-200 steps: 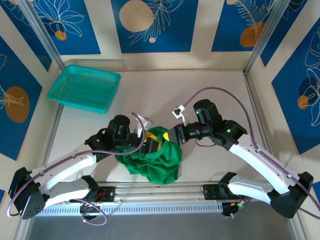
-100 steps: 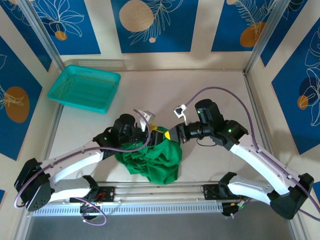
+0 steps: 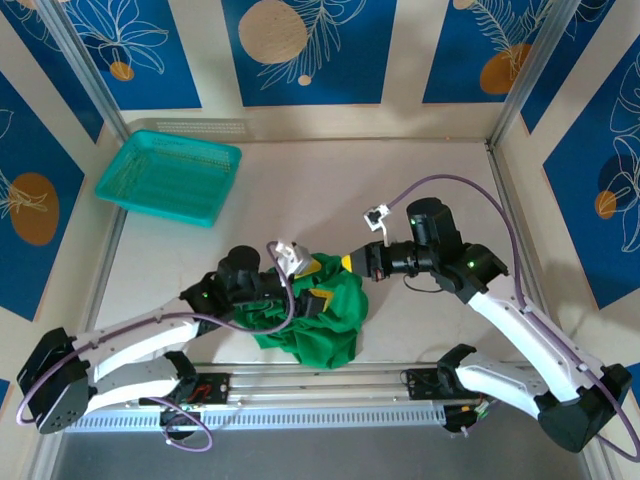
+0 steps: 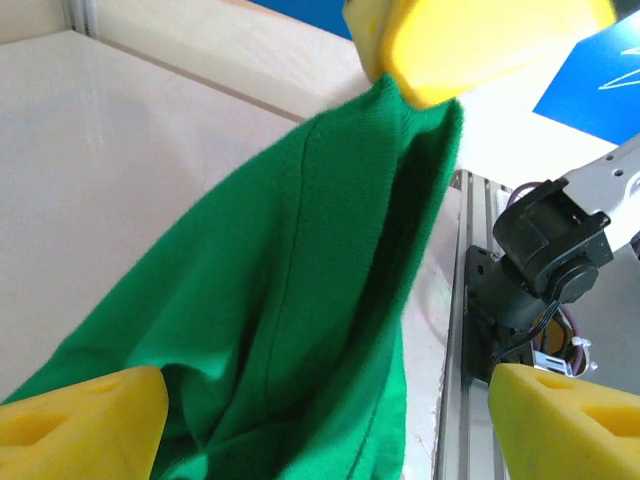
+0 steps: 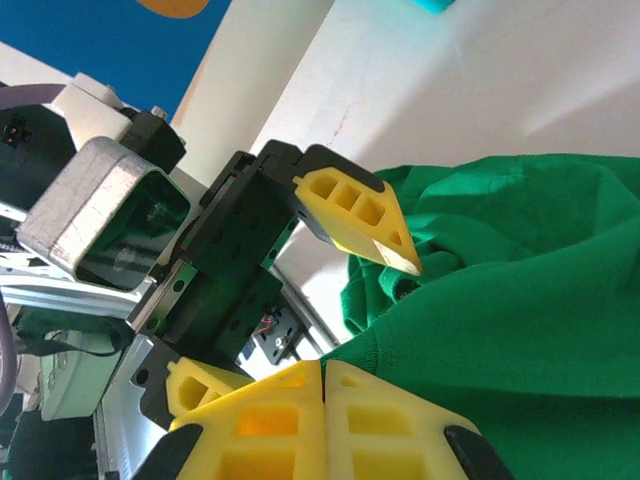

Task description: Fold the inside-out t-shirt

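The right gripper [image 5: 324, 372] was pinched shut on an edge of the t-shirt [image 5: 530, 290], the rest bunched below. The left gripper [image 4: 325, 390] gaped beside it, gripping nothing. Probably the unbunching stage; next, the left needs its own edge.

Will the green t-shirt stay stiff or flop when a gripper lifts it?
Probably floppy: the t-shirt sags in loose folds below the right gripper pinching its edge. Likely light, since that single pinch holds the cloth up. Pushed, it would probably bunch, as it lies crumpled.
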You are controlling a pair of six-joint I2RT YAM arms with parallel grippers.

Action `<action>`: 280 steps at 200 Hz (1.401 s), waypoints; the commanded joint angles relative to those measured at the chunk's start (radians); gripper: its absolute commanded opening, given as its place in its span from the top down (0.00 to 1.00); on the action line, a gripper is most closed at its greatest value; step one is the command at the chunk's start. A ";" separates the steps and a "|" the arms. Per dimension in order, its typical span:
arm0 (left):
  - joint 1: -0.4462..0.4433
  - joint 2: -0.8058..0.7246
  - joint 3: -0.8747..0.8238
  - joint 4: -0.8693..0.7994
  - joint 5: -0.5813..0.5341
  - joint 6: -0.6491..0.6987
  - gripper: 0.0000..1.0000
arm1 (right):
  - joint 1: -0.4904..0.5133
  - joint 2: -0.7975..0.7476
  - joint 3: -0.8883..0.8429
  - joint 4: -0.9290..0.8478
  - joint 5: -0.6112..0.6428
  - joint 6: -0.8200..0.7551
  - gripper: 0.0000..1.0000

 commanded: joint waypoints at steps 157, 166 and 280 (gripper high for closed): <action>0.012 -0.157 0.046 -0.137 -0.050 0.133 0.10 | 0.170 0.082 0.046 0.032 -0.007 -0.072 1.00; 0.012 -0.124 0.058 -0.132 -0.046 0.129 0.12 | 0.181 0.088 0.053 0.031 0.000 -0.072 1.00; 0.017 -0.075 0.028 -0.101 -0.099 0.089 0.11 | 0.186 0.078 0.047 0.010 0.021 -0.089 1.00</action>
